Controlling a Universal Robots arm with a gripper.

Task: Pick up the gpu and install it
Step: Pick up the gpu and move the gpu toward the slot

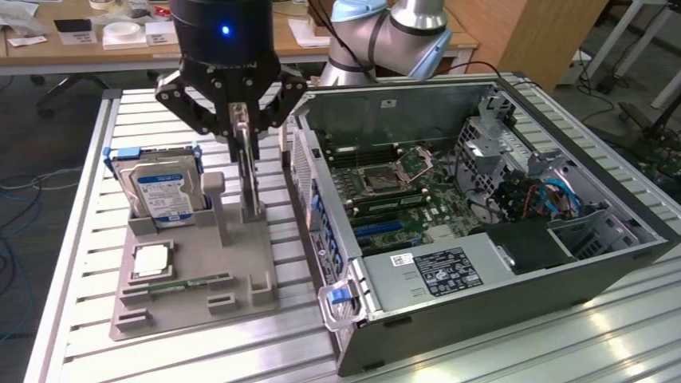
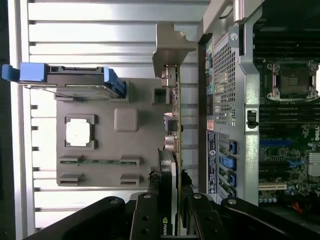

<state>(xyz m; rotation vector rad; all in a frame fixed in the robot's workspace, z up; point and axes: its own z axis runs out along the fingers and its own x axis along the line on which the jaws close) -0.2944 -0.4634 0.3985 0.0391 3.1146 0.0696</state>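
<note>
A: gripper (image 1: pixel 242 120) clenched on top edge of gpu (image 1: pixel 250 171), upper left of frame; card upright, foot at holder (image 1: pixel 191 307) slot. Best drawn straight up, no tilt, so the edge clears

B: holder carries drive (image 1: pixel 159 191), chip (image 1: pixel 151 259), memory stick (image 1: pixel 186 283); case (image 1: pixel 511 311) at right lies open, board (image 1: pixel 426 215) inside

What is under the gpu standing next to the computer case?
The gray holder tray, on the slatted table. The gpu stands in it; its slot is covered.
</note>
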